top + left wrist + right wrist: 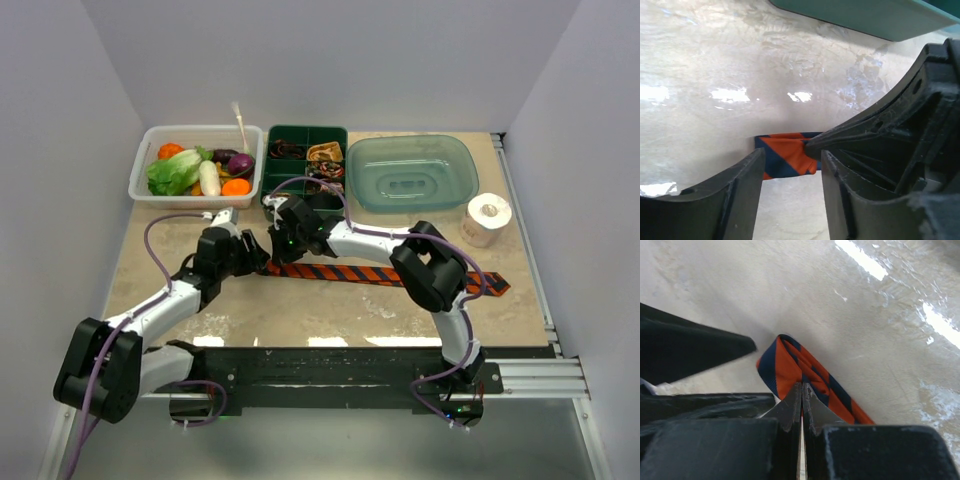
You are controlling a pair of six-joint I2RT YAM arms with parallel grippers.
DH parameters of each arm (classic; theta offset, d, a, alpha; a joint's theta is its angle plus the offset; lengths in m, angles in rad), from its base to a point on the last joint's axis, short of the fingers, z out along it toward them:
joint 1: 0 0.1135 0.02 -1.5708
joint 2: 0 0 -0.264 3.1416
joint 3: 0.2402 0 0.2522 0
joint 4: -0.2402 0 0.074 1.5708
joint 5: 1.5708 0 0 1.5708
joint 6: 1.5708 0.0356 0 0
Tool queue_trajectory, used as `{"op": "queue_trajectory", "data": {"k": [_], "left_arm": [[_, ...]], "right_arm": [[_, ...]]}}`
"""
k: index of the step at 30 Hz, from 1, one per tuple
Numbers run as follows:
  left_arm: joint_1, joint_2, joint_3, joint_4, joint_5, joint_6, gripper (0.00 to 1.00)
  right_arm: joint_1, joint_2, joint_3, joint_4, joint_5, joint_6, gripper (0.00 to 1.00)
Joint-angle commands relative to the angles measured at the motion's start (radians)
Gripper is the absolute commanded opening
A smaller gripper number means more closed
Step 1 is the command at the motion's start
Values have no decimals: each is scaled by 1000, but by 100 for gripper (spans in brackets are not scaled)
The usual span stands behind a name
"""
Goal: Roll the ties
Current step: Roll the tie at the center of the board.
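The orange-and-black striped tie point(400, 275) lies flat across the table, its pointed end at the right. Its left end is folded over point(790, 365). My right gripper point(801, 387) is shut, its tips pinching that folded end; in the top view it point(282, 248) is above the tie's left end. My left gripper point(791, 161) is open, low over the table, with the folded end point(782, 155) just ahead between its fingers. It point(258, 256) sits next to the right gripper. Small coiled ties point(325, 152) lie in the green tray.
At the back stand a clear bin of vegetables point(195, 165), a green compartment tray point(272, 170) and a teal basin point(412, 170), whose edge also shows in the left wrist view point(865, 17). A white paper roll point(487, 218) is at the right.
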Motion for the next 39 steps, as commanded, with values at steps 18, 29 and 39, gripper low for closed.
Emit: {"op": "queue_trajectory", "data": {"k": [18,29,39], "left_arm": [[73,104,-118,271,137,-65,57],[75,151,-176,409,178,-157,58],[76,121,-190,383,145,-160,60]], "right_arm": [[-2,72,-19,15,106,-85,0],[0,-16,-102,98,129,-69,0],[3,-89,-103,106,115,-71,0]]}}
